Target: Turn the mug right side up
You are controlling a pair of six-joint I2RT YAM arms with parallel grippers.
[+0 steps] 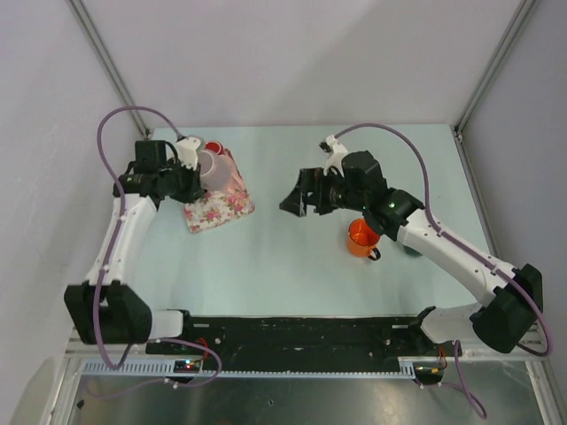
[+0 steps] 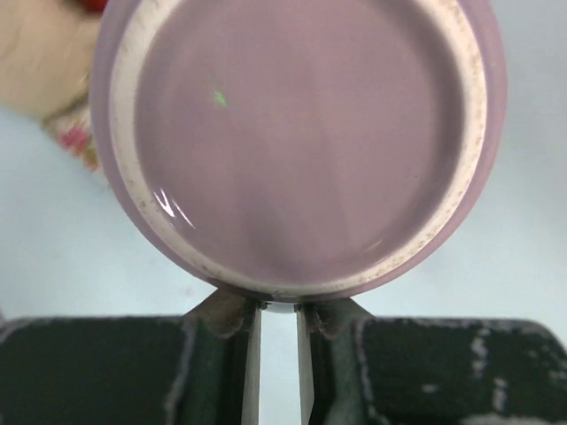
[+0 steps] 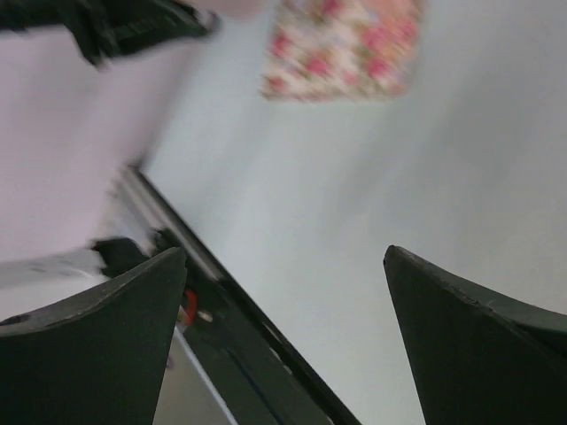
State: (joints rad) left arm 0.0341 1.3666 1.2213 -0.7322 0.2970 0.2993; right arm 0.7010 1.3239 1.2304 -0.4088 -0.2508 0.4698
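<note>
Lilac mug point(image 1: 213, 168) sits at the far left of the table point(image 1: 292, 257), right against the tip of the left pincer point(image 1: 200, 175) and over the far edge of a floral cloth point(image 1: 219, 211). In the left wrist view the mug point(image 2: 297, 142) fills the frame with its flat base and pale unglazed ring facing the camera. The left pincer point(image 2: 279, 354) lies just below it, and its fingers point(image 2: 251, 363) are almost together, nipping a thin pale part at the mug's lower edge. Whether that part is the handle cannot be told.

Near the middle, well apart from the mug, the right pincer point(image 1: 297, 199) hangs spread wide and empty. Its wrist view shows the right pincer point(image 3: 283, 257) over bare table, with the cloth point(image 3: 345, 44) beyond. An orange cup point(image 1: 361, 237) stands upright under the right arm.
</note>
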